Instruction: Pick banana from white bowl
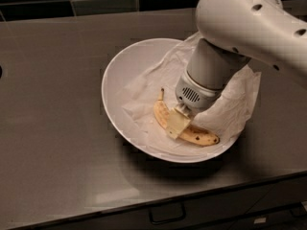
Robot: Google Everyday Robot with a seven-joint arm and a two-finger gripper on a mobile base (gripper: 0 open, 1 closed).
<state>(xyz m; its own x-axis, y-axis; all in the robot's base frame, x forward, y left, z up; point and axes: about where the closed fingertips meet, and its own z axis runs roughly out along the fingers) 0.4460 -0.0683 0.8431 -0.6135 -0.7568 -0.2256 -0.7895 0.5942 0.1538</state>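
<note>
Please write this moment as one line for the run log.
gripper: inside white bowl, over banana middle | banana: lying on paper | lift: not yet

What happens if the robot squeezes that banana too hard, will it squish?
Probably yes: the banana has brown speckles, so it looks ripe and soft. Its curved, smooth skin might slip sideways under the end effector, which sits on its middle inside the white bowl. It looks small, so likely light, and the crumpled paper beneath may shift with it.
</note>
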